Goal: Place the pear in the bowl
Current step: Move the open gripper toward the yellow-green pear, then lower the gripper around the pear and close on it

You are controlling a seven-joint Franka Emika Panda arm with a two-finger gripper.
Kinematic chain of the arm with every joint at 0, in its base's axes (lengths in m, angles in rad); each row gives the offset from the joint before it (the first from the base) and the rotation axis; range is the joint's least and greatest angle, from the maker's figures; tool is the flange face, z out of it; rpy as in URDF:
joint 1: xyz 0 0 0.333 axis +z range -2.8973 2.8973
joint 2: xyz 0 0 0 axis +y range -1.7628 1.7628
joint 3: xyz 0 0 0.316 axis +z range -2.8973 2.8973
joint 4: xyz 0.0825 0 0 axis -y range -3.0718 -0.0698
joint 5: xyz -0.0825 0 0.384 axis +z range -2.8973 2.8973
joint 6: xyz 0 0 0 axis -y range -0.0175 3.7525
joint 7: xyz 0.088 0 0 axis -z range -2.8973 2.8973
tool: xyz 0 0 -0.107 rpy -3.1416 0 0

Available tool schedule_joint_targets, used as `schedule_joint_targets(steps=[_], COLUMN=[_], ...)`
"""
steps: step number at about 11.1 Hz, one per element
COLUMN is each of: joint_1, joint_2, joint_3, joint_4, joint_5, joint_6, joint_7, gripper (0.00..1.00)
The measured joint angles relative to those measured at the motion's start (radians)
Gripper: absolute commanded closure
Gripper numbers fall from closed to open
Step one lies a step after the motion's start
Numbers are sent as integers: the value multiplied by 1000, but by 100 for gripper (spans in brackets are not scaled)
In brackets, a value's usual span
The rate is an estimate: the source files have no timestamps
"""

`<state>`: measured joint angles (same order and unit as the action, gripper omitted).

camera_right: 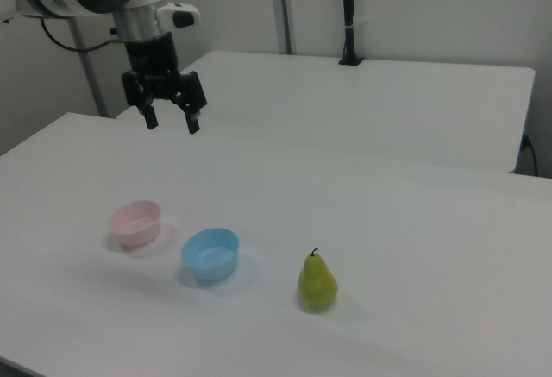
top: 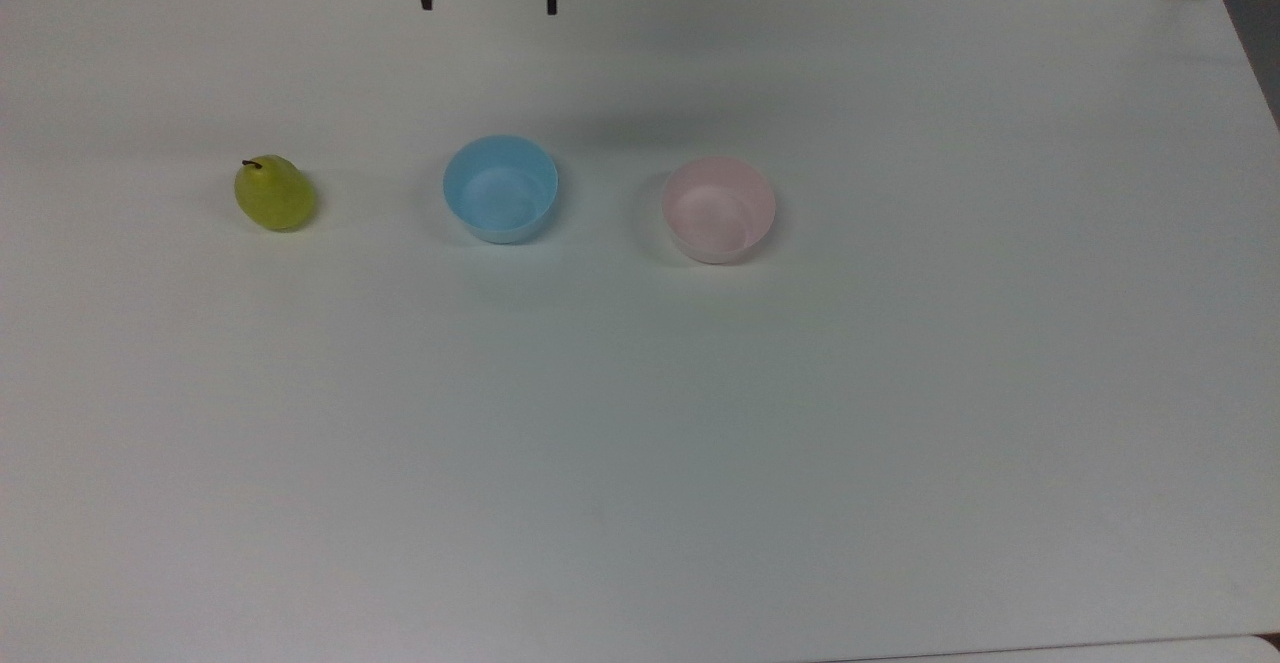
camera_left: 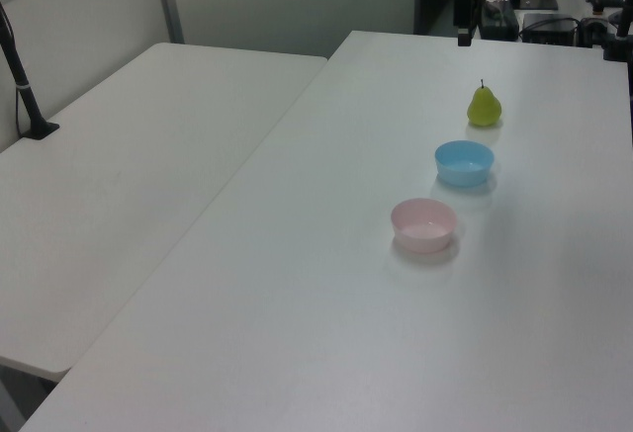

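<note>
Even, soft overhead light; faint shadows beside the bowls; top view slightly hazy.

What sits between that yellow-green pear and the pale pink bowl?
The light blue plastic bowl, seen in the top view between the yellow-green pear and the pale pink bowl.

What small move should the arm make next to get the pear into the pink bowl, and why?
Probably shift the open end effector toward the pear and begin lowering. It hangs high above the table holding nothing, while the pear stands upright beyond the blue bowl, away from the pink bowl.
</note>
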<state>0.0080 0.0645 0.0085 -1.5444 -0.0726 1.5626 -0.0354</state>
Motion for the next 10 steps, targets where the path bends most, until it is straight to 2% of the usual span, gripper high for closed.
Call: schedule_joint_targets(steps=[6,10], joint_1=[-213,-336], joint_2=[19,64], joint_3=[-11,-12], joint_4=[-16,-101], joint_5=[0,0], joint_6=[7,135], joint_7=[-271,-356], gripper=[0,0])
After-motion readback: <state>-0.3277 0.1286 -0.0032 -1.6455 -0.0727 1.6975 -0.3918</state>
